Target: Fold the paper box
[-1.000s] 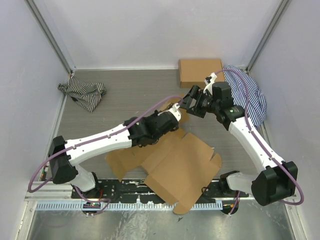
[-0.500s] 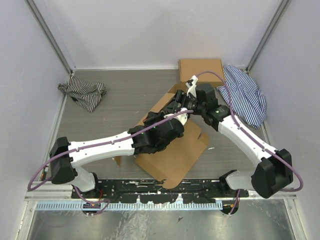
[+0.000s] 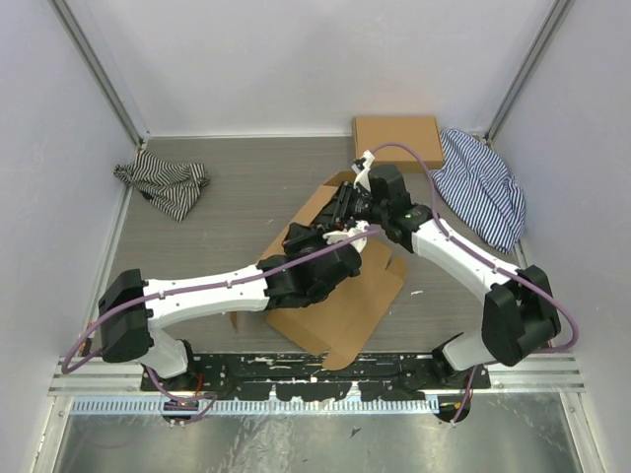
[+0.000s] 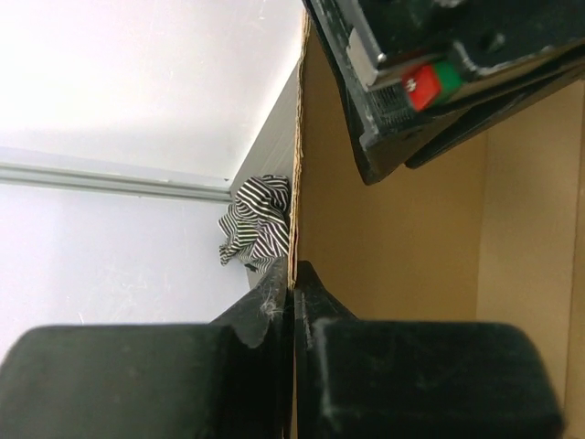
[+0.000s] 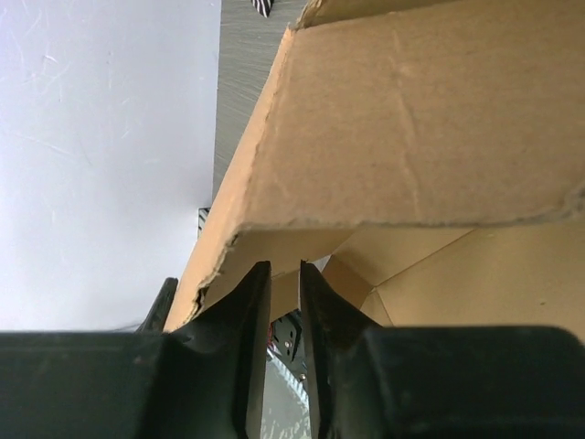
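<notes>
The paper box (image 3: 345, 296) is a brown cardboard mailer, half folded, with one panel tilted up off the table in the middle. My left gripper (image 3: 306, 236) is shut on the thin edge of that raised panel (image 4: 402, 238), which runs edge-on between its tips (image 4: 292, 270). My right gripper (image 3: 343, 207) reaches in from the right at the panel's top. In the right wrist view its tips (image 5: 283, 267) stand a narrow gap apart under a cardboard flap (image 5: 411, 119). Cardboard shows in that gap, but whether it is pinched is unclear.
A ready-made brown box (image 3: 396, 141) sits at the back right. A blue striped cloth (image 3: 483, 187) lies beside it. A black-and-white striped cloth (image 3: 163, 182) lies at the back left, also visible past the panel's edge (image 4: 256, 224). Walls enclose the table on three sides.
The cardboard went from lying flat near the front to folded up in the middle. The right gripper moved left onto it and its jaws narrowed. The left arm stayed roughly in place.
</notes>
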{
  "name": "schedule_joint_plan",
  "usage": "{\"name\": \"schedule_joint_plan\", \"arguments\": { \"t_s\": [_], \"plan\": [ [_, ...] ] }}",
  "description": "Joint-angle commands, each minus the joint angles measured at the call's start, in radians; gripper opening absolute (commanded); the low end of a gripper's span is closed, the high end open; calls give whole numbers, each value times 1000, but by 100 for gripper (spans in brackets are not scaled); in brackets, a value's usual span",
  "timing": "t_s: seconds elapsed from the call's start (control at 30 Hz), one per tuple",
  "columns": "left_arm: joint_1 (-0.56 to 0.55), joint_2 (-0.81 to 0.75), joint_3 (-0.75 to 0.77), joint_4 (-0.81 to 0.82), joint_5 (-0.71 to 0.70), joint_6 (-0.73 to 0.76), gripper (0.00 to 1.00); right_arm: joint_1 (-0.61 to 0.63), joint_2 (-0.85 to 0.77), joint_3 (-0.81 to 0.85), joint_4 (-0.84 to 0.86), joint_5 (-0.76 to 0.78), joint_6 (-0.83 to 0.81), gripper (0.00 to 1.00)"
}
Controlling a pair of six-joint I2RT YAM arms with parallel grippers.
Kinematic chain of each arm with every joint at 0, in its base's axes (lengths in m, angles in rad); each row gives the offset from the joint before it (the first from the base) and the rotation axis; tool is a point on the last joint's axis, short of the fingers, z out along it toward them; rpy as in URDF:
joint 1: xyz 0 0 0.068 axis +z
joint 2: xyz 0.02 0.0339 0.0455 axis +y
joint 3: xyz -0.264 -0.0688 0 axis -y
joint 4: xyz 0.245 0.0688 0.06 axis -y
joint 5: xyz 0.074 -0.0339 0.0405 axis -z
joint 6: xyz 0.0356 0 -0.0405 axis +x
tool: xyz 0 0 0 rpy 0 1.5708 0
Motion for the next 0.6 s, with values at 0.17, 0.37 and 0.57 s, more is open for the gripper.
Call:
{"name": "schedule_joint_plan", "arguments": {
  "t_s": [0.17, 0.37, 0.57],
  "plan": [
    [1, -68, 42, -116, 50, -246, 57, 15, 43, 30, 108, 29, 25, 5],
    [10, -196, 40, -185, 181, -446, 64, 21, 68, 23, 151, 41, 40, 1],
    [50, -351, -43, -189, 198, -545, 66, 28, 88, 23, 196, 44, 42, 1]
  ]
}}
